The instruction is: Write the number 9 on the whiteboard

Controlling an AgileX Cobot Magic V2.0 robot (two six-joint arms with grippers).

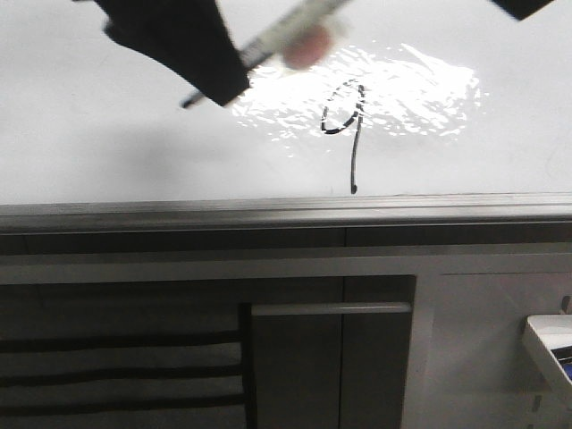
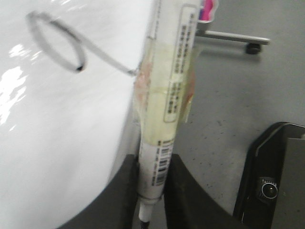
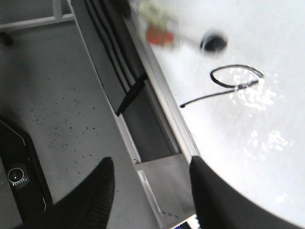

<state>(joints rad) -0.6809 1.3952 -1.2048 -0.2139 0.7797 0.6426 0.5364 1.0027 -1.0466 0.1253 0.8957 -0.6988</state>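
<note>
1. I see the whiteboard [image 1: 107,134] filling the upper part of my front view, glossy white, with a bright glare patch right of centre and its grey metal edge rail [image 1: 286,213] running along the near side.
2. Below the rail I have dark cabinet fronts [image 1: 295,357] with a pale horizontal handle bar [image 1: 331,308].
3. My left gripper [image 2: 151,191] hangs over the board at the upper left of the front view, a dark blurred mass. In the left wrist view its fingers [image 2: 125,191] are closed tight on a marker pen [image 2: 167,95].
4. The marker is white-bodied with printed label text, a barcode and yellowish tape around its middle. In the front view it slants across the gripper and its dark tip sits above the board, left of the digit and clear of it.
5. My right gripper [image 3: 151,191] is spread wide with nothing between the fingers; it hangs over the board's edge and the grey floor [image 3: 57,95].
6. The number 9 [image 1: 347,125] is drawn on the board inside the glare patch: a small oval loop and a long straight tail ending just short of the rail.
</note>
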